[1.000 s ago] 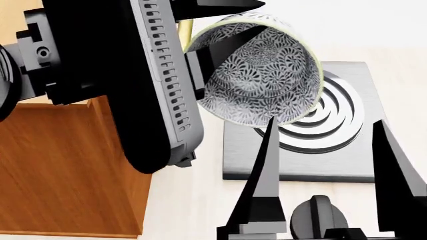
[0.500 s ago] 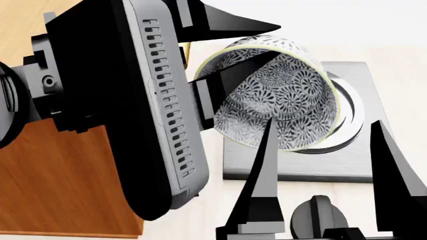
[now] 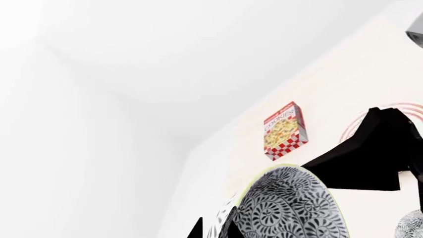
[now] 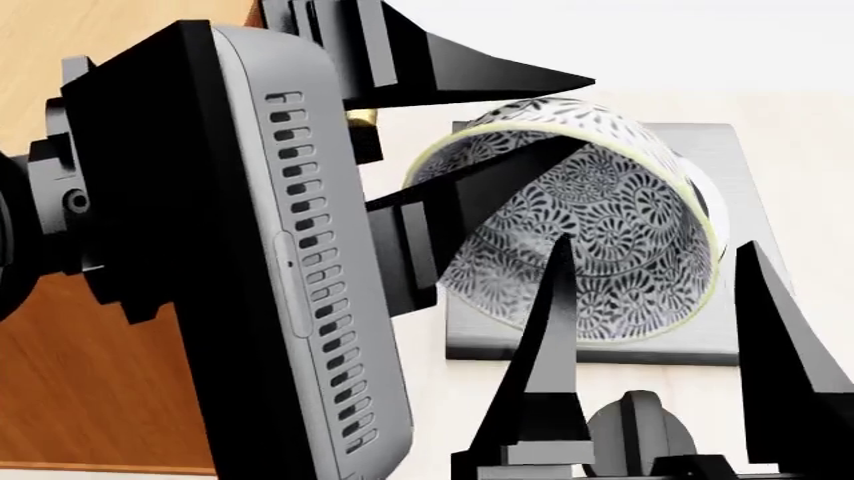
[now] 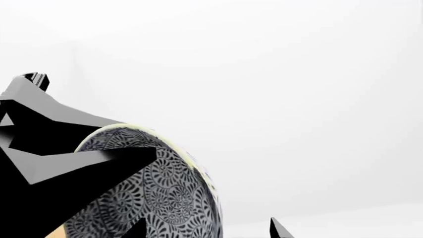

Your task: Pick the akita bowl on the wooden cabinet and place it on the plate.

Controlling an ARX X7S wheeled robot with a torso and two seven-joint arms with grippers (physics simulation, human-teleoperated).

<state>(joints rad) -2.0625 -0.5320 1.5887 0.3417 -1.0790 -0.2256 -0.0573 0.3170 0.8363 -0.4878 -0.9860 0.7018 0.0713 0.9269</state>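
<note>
My left gripper is shut on the rim of the akita bowl, one finger inside and one outside. The white bowl with its dark blue-grey pattern hangs tilted, its opening turned toward the left arm. In the left wrist view the bowl sits against the left gripper. The wooden cabinet is at the lower left. Red rings of the plate show on the counter, partly behind a black finger. My right gripper stands open just below the bowl; its tips frame the bowl.
Under the bowl lies a grey stove plate, and a dark knob sits near the right gripper. A red-and-yellow cookie box stands on the counter near the plate. Part of another patterned bowl shows at the frame edge.
The left arm has carried the bowl right and lower in the head view, further over the stove plate. The bowl now covers the burner rings. The right gripper has barely moved.
</note>
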